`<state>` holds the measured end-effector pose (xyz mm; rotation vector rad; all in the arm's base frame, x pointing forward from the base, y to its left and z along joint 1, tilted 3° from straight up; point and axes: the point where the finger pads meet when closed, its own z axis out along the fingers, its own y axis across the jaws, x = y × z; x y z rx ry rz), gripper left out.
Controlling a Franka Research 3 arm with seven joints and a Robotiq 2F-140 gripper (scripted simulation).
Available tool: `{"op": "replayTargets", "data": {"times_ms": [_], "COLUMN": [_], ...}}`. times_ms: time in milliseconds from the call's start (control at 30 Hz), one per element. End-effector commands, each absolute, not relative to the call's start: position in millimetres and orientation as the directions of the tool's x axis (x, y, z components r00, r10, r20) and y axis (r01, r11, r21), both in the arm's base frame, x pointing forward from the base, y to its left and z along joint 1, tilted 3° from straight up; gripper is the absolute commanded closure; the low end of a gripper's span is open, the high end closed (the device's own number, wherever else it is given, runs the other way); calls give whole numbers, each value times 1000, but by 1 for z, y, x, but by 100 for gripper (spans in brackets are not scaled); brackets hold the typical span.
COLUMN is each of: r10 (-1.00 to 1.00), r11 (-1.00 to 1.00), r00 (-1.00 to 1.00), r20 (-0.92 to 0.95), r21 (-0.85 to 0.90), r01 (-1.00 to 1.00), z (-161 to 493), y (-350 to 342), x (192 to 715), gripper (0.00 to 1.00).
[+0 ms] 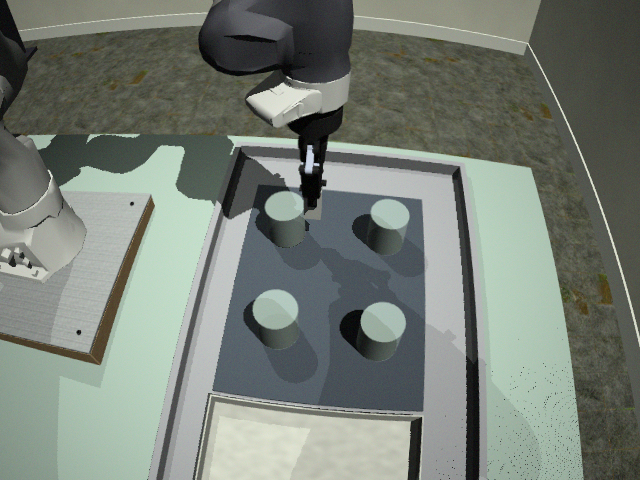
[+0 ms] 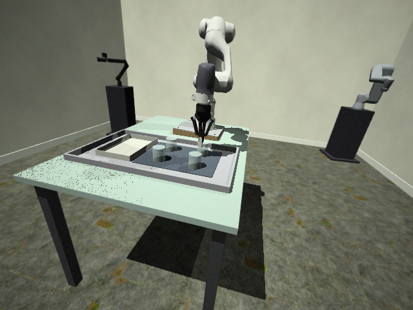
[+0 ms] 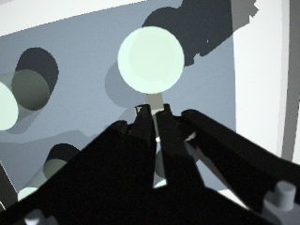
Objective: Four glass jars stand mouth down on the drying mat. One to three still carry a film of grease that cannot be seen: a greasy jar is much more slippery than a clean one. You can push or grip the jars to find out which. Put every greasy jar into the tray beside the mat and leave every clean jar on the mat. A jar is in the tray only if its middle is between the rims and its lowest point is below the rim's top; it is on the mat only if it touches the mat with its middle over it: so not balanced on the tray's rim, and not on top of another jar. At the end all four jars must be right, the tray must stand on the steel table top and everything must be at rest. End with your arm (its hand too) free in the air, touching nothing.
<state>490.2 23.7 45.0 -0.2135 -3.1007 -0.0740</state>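
I find all four pale green glass jars, the nearest one [image 1: 285, 227] [image 3: 151, 60] included, upside down on the dark blue-grey rectangular mat [image 1: 330, 279] [image 2: 186, 156]. The shallow cream rectangular tray [image 1: 310, 439] [image 2: 126, 146] holds none. My black two-finger gripper [image 1: 311, 205] [image 2: 200, 146] [image 3: 156, 101] is pressed together, gripping nothing, beside that jar. Sorting remains outstanding.

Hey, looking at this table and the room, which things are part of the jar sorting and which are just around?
Part of the job:
- four upside-down glass jars
- dark drying mat
- cream-floored tray
- closed gripper

Just around:
- black arm on a pedestal
- grey arm on a pedestal
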Motion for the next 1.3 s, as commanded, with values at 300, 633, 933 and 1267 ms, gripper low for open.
{"op": "replayTargets", "data": {"times_ms": [300,633,933,1267], "r10": [138,138,138,138], "r11": [989,989,989,989], "r00": [-990,-990,-990,-990], "r20": [35,35,35,35], "r21": [46,46,46,46], "r01": [139,139,139,139], "z": [47,48,49,50], "y": [26,26,26,26], "x": [488,487,486,485], "gripper": [100,100,100,100]}}
